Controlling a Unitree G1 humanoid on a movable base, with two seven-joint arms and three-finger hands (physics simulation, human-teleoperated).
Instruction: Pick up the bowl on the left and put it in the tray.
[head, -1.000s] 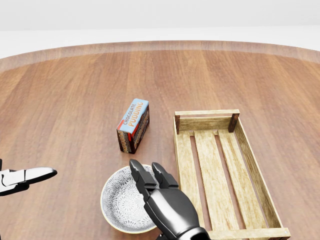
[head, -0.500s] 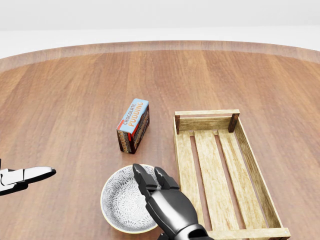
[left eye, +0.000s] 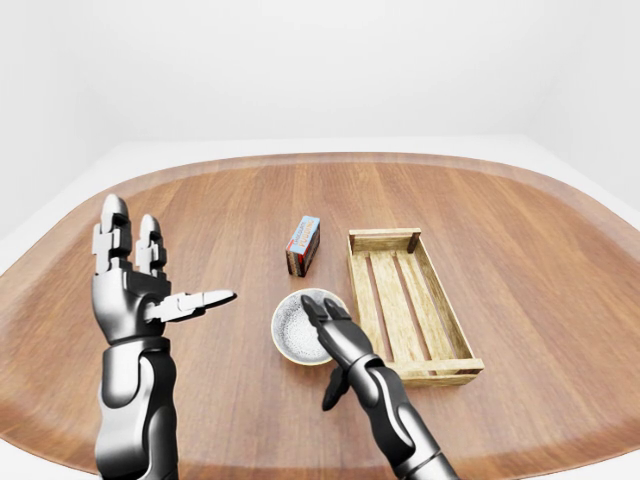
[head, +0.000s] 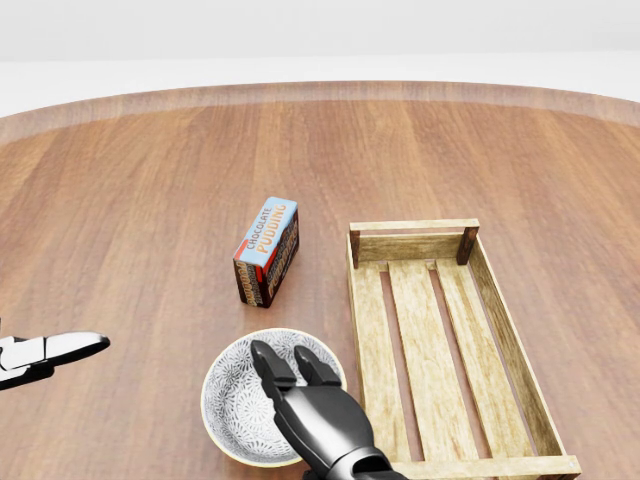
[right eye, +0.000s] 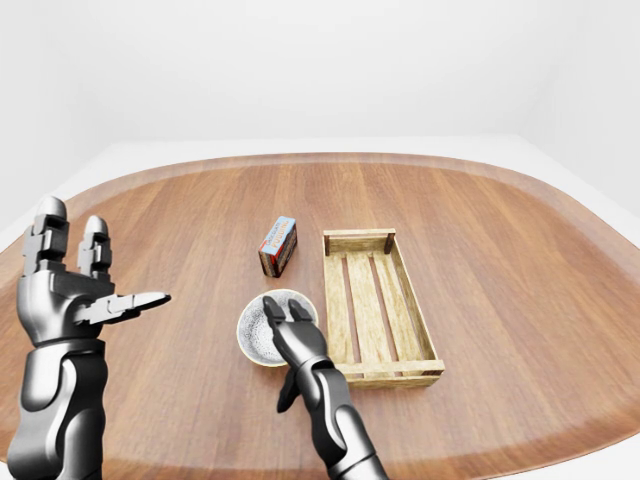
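The grey patterned bowl (head: 235, 400) with a tan rim stands on the wooden table, left of the slatted wooden tray (head: 412, 226), near the bottom of the head view. My black right hand (head: 283, 362) reaches over the bowl's right half with its fingers stretched out and open, and it hides that side of the rim. Its thumb (left eye: 332, 392) hangs below the hand in the left-eye view, apart from the bowl. My left hand (left eye: 150, 290) is raised far to the left of the bowl, open, fingers up and thumb pointing right. The tray holds nothing.
A chocolate pudding box (head: 268, 250) stands above the bowl and left of the tray's top end. The round table's (left eye: 520, 230) edge curves along the top and both sides of the eye views.
My right hand has drawn back toward the bottom of the head view and shifted slightly left over the bowl. The bowl, tray and left hand have stayed put.
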